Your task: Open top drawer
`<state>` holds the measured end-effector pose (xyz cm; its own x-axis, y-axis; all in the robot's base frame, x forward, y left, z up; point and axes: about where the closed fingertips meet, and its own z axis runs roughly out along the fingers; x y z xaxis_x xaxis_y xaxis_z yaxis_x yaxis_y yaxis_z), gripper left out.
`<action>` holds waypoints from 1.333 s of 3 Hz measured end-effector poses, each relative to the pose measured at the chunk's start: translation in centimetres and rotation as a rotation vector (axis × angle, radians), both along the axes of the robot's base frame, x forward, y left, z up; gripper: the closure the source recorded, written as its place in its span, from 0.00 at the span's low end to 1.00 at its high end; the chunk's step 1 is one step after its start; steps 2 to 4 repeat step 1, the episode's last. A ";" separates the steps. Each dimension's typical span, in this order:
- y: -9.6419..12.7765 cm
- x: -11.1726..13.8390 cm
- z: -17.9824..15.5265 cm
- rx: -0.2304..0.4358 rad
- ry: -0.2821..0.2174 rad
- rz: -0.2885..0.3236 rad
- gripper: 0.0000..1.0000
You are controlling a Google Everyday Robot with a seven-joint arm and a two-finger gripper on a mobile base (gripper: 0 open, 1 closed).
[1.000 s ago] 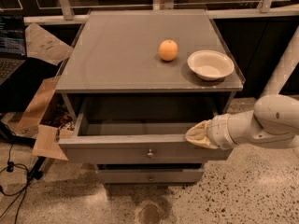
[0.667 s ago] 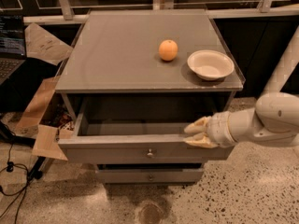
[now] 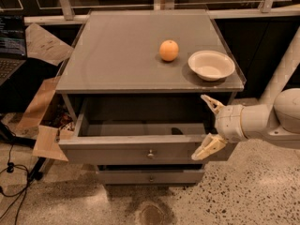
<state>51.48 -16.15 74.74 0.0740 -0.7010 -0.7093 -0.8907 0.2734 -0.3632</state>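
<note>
The top drawer (image 3: 112, 153) is a wide grey front with a small round metal knob (image 3: 150, 153) at its centre. It stands pulled out from the grey cabinet (image 3: 122, 60), and its inside shows from above. My gripper (image 3: 209, 124) is at the drawer's right end, its cream fingers spread wide. One fingertip (image 3: 206, 100) is up beside the cabinet's top edge. The other (image 3: 202, 151) is over the right end of the drawer front. It holds nothing.
An orange (image 3: 168, 50) and a white bowl (image 3: 211, 65) sit on the cabinet top. A narrower lower drawer (image 3: 150, 176) is slightly open below. Cardboard (image 3: 44, 125) and cables (image 3: 11, 172) lie on the floor at left, beside a laptop (image 3: 11, 46). A white post (image 3: 281, 74) stands at right.
The gripper's fingers were close together at the drawer's front right edge. They have now spread wide apart and let go. The drawer stays pulled out.
</note>
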 end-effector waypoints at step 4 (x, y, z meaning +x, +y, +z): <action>0.0 0.0 0.0 0.000 0.000 0.000 0.00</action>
